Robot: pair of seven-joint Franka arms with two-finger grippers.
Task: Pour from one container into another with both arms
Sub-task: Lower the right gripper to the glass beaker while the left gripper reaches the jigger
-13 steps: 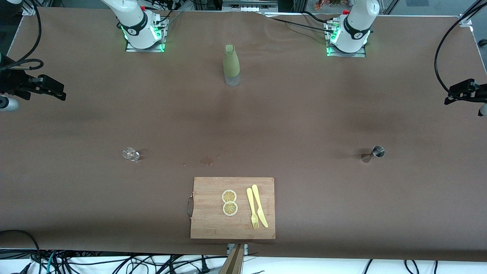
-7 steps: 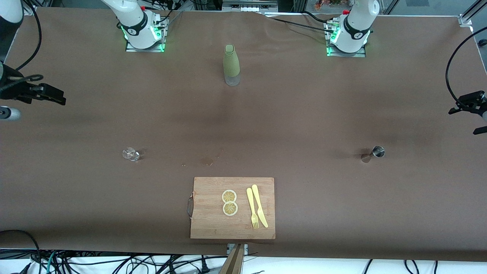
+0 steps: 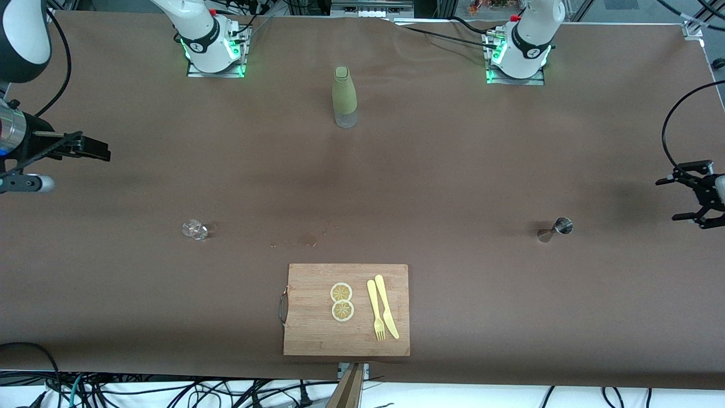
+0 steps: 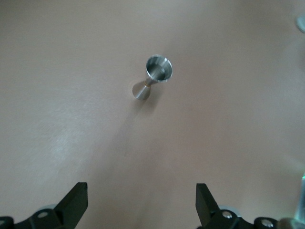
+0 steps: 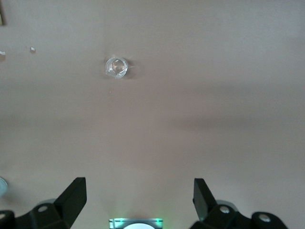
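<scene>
Both jaws wide, empty. Lower left gripper (image 3: 694,195) squarely around small steel hourglass jigger (image 3: 555,229); right gripper (image 3: 85,148) toward clear glass cup (image 3: 195,229).

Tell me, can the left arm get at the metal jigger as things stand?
Probably yes. The left gripper hangs open over bare table toward its own end, and nothing stands between it and the upright jigger.

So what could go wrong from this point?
The metal jigger is narrow-waisted and stands alone; the open left tool, coming in from the side, could knock it over. The small clear glass is hard to see against the brown table, so the open right tool may misjudge it.
</scene>
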